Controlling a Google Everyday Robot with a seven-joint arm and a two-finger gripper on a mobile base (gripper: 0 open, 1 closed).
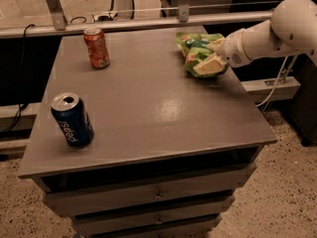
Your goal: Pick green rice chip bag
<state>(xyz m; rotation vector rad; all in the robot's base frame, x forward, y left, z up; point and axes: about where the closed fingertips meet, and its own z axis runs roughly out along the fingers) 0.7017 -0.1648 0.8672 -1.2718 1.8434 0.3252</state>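
Observation:
The green rice chip bag (194,49) is a crinkly light-green pouch at the far right of the grey table (148,108). My gripper (211,55) reaches in from the right on a white arm (267,33). Its pale fingers (209,65) are closed around the bag's right side, one above and one below. The bag looks tilted, its lower edge just over the tabletop with a shadow beneath it.
An orange soda can (96,47) stands at the far left of the table. A blue Pepsi can (72,119) stands near the front left edge. Drawers run below the front edge. A metal rail (148,23) runs behind the table. A cable (277,78) hangs at the right.

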